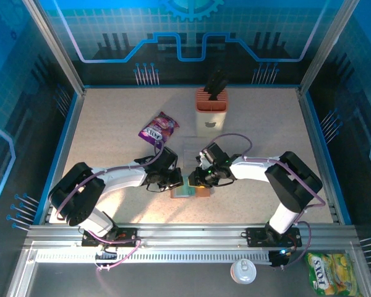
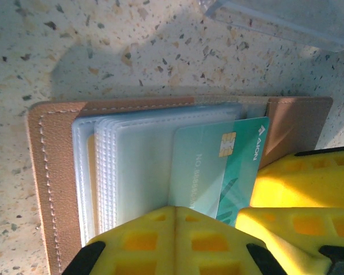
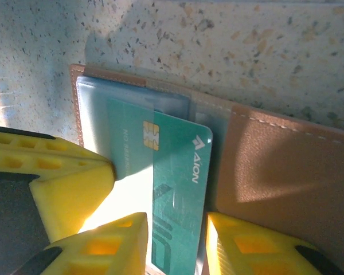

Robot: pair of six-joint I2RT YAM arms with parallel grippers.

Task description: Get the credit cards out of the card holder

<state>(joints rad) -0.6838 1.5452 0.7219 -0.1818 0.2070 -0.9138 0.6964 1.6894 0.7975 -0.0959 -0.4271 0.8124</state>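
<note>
1. Plainly, the card holder (image 1: 187, 192) is laid open and flat on the desk (image 1: 111, 124), at the near middle, between the two grippers.
2. One teal credit card (image 3: 178, 189) is seen partly drawn from its clear pocket. Its short axis runs out of the holder straight toward the right gripper (image 3: 175, 240), at a slight tilt.
3. The right gripper is the nearer one. Its jaws are partly spread and set on either side of the card's free end. Whether the card is actually pinched cannot be told, since the contact lies at the cut-off bottom edge of the right wrist view.
4. The left gripper (image 2: 175, 229) is pressed together, with its tips on the stacked clear pockets (image 2: 132, 166), so the holder is judged to be pinned against the coming pull.
5. The pull would be made along the card's short axis, away from the left gripper.
6. A pale tan edge (image 2: 90, 172) is glimpsed behind the pockets; how many cards remain cannot be made out.
7. In the top view the holder is largely covered by both grippers.
</note>
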